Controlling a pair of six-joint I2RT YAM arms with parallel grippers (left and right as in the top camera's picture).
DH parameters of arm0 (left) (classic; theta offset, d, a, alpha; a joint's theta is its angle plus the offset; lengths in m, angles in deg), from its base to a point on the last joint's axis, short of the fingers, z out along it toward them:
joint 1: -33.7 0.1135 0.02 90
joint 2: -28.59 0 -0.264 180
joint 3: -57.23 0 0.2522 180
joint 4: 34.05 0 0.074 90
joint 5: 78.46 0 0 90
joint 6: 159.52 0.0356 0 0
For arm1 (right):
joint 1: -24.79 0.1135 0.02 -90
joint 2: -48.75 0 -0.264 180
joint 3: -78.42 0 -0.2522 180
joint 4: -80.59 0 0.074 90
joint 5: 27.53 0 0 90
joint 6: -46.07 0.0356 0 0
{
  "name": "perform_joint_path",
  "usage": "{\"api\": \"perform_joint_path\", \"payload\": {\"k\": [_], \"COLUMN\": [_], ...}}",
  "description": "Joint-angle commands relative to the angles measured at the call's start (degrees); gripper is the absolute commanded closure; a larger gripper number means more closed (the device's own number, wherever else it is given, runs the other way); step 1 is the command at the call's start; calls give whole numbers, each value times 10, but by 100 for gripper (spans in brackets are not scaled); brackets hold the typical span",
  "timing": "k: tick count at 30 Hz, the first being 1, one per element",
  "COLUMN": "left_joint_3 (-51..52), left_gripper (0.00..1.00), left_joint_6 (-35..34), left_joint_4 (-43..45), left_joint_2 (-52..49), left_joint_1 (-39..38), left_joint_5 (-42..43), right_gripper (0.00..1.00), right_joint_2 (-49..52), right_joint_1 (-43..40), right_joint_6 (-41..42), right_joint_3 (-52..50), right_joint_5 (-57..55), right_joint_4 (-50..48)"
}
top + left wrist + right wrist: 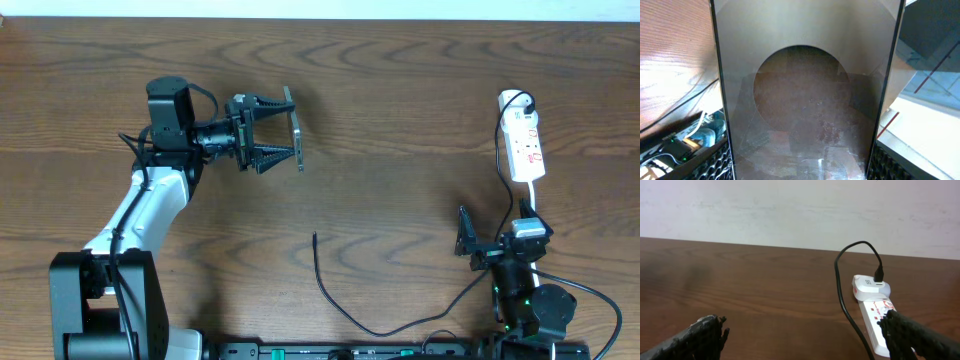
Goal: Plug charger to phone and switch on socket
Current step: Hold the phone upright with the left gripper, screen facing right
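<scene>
Closest to the robot's base, the right end effector [498, 236] hovers just short of the white oblong power strip [523, 140] with red markings. Its fingers are spread wide and there's nothing between them. On its wrist camera the strip sits ahead and to the right, flat on the brown wooden surface [400, 80], with a black plug [879, 276] seated at its far end.

Well left of the strip and a touch nearer the base, the thin black charger cable [316, 255] lies loose on the wood. Its small tip points away from the base and is clear of both arms. The cable curves back toward the base, then runs over to the strip's side.

Further out, about level with the strip and far to its left, the left end effector [290, 132] is clamped on the flat dark glossy smartphone [298, 120], gripping it across its width. From above the phone shows edge-on. On the left wrist camera its reflective face fills the view, with a round mark in the middle and textured pads [715, 165] at either side. It is lifted clear of the wood.
</scene>
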Motion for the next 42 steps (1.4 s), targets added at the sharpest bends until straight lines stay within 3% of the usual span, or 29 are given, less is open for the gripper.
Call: {"api": "perform_joint_path", "payload": {"k": [1, 10, 42], "left_joint_3": [-4, -4, -4], "left_gripper": [93, 93, 93], "left_joint_6": [-27, -71, -77], "left_joint_4": [7, 7, 7], "left_joint_2": [15, 15, 15], "left_joint_1": [2, 2, 2], "left_joint_5": [7, 7, 7], "right_gripper": [1, 1, 1], "right_joint_2": [-1, -1, -1], "right_joint_1": [6, 6, 6], "right_joint_6": [-5, -5, -5], "right_joint_3": [-1, -1, -1], "right_joint_5": [-5, -5, -5], "right_joint_4": [3, 3, 3]}}
